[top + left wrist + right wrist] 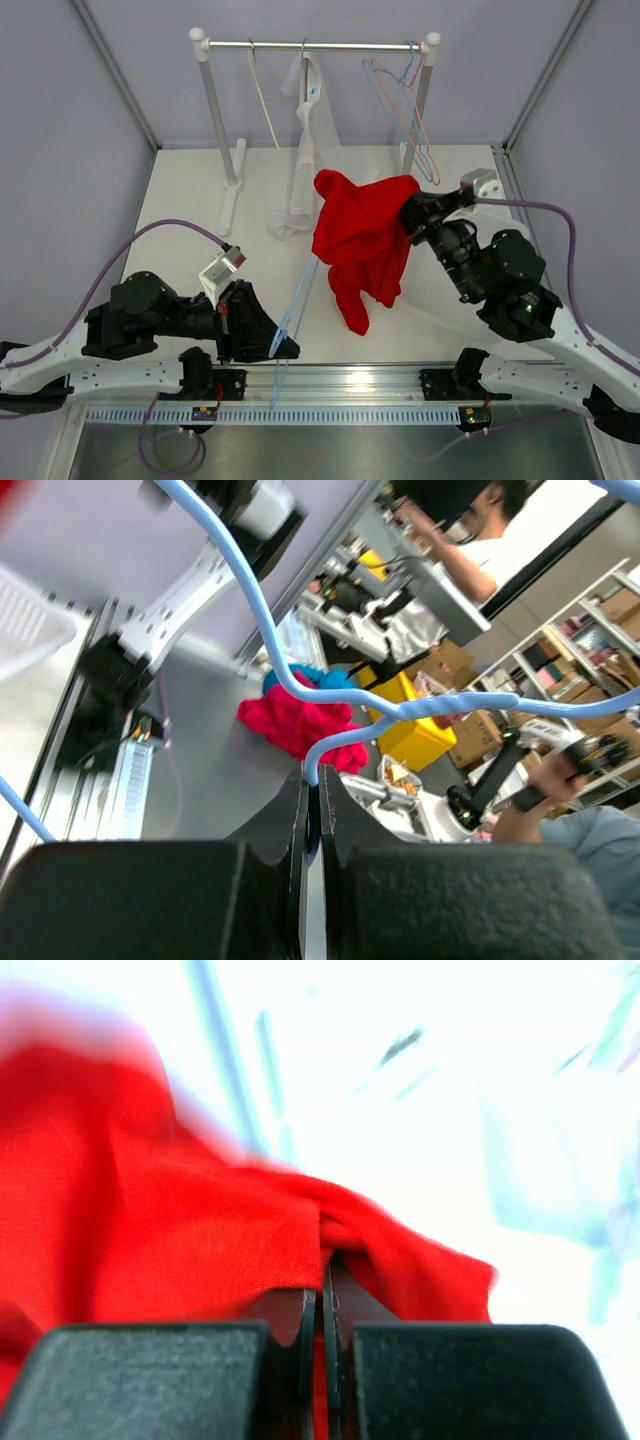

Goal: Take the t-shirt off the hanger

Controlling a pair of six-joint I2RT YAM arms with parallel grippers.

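Pale grey walls [60, 150] close in a white desk [190, 200], with a metal rail along its near edge. At the back stands a clothes rack [215, 110]. A white garment [305, 150] hangs from its bar and touches the desk, and a few spare wire hangers [400, 110] hang at the right end.

Low on the left, the left gripper [285, 347] is closed tight on the wire of a blue hanger [300, 290]. The hanger slants up and right until its far end goes under the red t-shirt [360, 235]. How much of it sits inside the cloth cannot be told.

The t-shirt hangs bunched above the middle of the desk. Its upper right corner is pinched in the closed right gripper [408, 215].

The left wrist view looks past the desk to shelves, cartons and a person, all soft. In the right wrist view, everything behind the red cloth is washed out and blurred.
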